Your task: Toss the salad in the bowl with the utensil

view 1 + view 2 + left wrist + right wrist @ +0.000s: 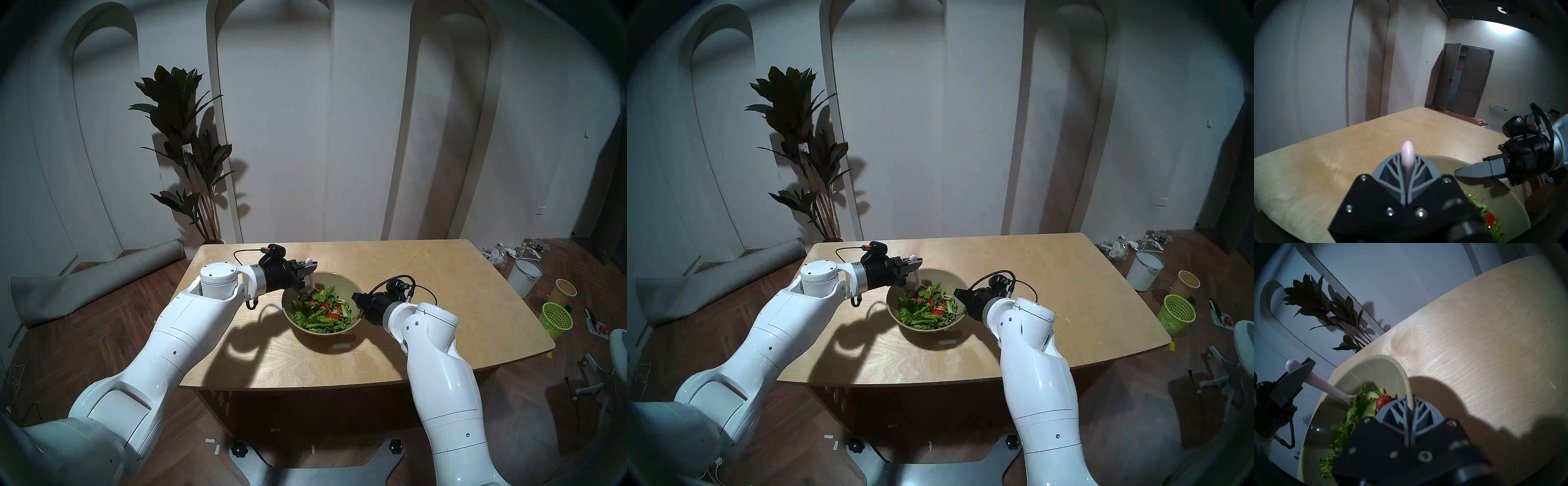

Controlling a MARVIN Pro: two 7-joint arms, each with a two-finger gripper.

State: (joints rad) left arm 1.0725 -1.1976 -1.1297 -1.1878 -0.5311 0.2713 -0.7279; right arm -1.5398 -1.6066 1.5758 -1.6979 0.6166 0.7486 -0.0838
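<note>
An olive-beige bowl (pixel 334 280) stands at the middle of the wooden table, holding the salad (pixel 320 310) of chopped greens and red pieces. My left gripper (pixel 310 266) hovers over the bowl's far-left rim, shut on the handle of the pale pink utensil (pixel 312 281). The spoon points steeply down and its head dips into the greens. In the left wrist view the handle's end (pixel 1407 151) sticks up between the closed fingers (pixel 1390 168). My right gripper (pixel 356 298) is shut on the bowl's right rim, seen close in the right wrist view (pixel 1409 400) with the rim (pixel 1383 358) between its fingers.
A strip of tape (pixel 341 346) lies on the table (pixel 441 288) just in front of the bowl. On the floor to the right are a green mesh basket (pixel 556 319), a yellow bin (pixel 565 292) and a white bucket (pixel 524 276). A potted plant (pixel 190 152) stands behind the table's far-left corner.
</note>
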